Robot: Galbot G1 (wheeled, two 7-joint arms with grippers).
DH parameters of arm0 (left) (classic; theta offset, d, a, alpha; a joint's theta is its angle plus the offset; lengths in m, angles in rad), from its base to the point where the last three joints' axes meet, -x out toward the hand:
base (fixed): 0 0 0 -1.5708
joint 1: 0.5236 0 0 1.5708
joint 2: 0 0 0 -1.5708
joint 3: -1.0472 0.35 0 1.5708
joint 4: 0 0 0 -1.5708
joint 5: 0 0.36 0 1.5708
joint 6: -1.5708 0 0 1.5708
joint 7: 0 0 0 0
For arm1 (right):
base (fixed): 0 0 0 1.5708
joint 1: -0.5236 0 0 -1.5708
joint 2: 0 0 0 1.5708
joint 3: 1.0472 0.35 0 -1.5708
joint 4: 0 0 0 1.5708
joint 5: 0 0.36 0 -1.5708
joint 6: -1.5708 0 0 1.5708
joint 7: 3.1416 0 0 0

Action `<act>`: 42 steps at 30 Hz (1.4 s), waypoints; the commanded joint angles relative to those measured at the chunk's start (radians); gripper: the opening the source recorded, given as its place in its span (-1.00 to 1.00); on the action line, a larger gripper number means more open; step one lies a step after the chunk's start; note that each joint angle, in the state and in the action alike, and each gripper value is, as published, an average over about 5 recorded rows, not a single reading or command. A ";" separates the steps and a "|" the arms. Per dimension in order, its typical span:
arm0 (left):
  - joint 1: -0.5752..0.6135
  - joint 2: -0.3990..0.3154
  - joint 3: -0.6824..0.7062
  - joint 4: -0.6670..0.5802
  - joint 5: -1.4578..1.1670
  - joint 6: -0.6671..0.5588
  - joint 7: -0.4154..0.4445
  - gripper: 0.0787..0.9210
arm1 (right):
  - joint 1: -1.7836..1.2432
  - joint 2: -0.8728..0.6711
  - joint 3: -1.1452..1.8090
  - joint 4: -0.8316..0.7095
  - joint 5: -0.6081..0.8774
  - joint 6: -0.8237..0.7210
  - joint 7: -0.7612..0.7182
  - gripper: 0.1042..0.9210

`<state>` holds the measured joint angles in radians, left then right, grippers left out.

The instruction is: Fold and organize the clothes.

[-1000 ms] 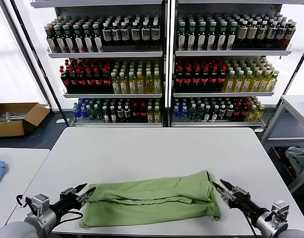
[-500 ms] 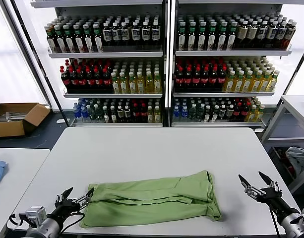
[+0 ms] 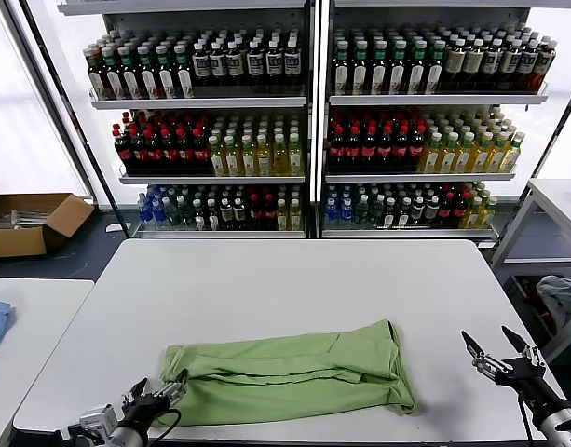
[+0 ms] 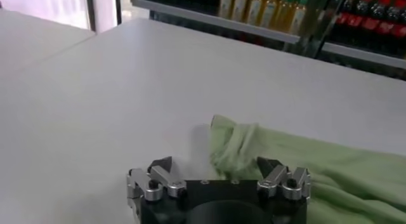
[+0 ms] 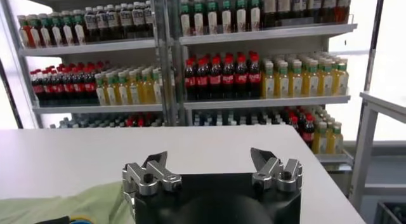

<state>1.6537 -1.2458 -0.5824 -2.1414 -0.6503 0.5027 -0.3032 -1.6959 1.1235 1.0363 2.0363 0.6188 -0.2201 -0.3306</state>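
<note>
Left gripper [image 3: 157,394] hung spread wide at the table's [image 3: 266,279] near edge, just off the shirt's [image 3: 294,372] left end, gripping nothing. Right gripper [image 3: 497,345] gaped too, well clear of the right end. The green shirt lay folded lengthwise along the front, bottle shelves [image 3: 308,102] behind.
</note>
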 commanded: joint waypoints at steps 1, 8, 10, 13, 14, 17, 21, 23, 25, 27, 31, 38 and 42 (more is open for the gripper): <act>0.008 -0.063 0.055 0.014 0.021 -0.010 -0.065 0.75 | -0.007 0.006 0.011 -0.005 -0.005 0.013 -0.007 0.76; 0.031 -0.077 0.079 0.012 0.071 -0.029 -0.013 0.39 | 0.004 0.009 0.003 -0.005 -0.006 0.010 -0.007 0.76; 0.034 -0.078 0.082 0.013 0.080 -0.034 -0.006 0.25 | 0.003 0.009 0.004 -0.004 -0.006 0.010 -0.007 0.76; 0.034 -0.078 0.084 0.017 0.085 -0.037 -0.003 0.04 | 0.001 0.009 0.005 -0.005 -0.005 0.010 -0.007 0.76; 0.033 -0.078 0.084 0.019 0.085 -0.038 -0.003 -0.02 | 0.000 0.009 0.005 -0.006 -0.005 0.010 -0.007 0.76; 0.031 -0.078 0.084 0.023 0.086 -0.042 0.000 -0.22 | 0.001 0.011 0.004 -0.006 -0.006 0.010 -0.007 0.76; 0.025 -0.079 0.076 0.023 0.092 -0.048 0.011 -0.49 | 0.011 0.012 0.004 -0.004 -0.005 0.007 -0.006 0.76; 0.020 -0.075 0.063 0.019 0.096 -0.051 0.026 -0.63 | 0.014 0.010 0.005 -0.003 -0.004 0.006 -0.006 0.76; 0.015 -0.064 0.040 0.011 0.095 -0.051 0.054 -0.77 | 0.017 0.008 0.007 -0.003 -0.002 0.006 -0.006 0.76; 0.008 -0.044 0.002 -0.001 0.087 -0.045 0.099 -0.86 | 0.018 0.006 0.009 -0.003 0.001 0.005 -0.006 0.76; -0.019 0.020 -0.132 -0.018 0.031 -0.018 0.164 -0.94 | 0.020 0.003 0.012 -0.003 0.007 0.005 -0.006 0.76; -0.064 0.230 -0.420 0.074 -0.097 0.008 0.246 -0.94 | 0.028 0.001 0.010 -0.005 0.014 0.005 -0.006 0.76; -0.077 0.345 -0.518 0.169 -0.136 0.004 0.293 -0.94 | 0.031 -0.001 0.005 -0.005 0.015 0.004 -0.006 0.76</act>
<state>1.6150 -1.1680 -0.7686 -2.1102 -0.6658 0.4936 -0.1405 -1.6668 1.1229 1.0427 2.0305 0.6320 -0.2160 -0.3362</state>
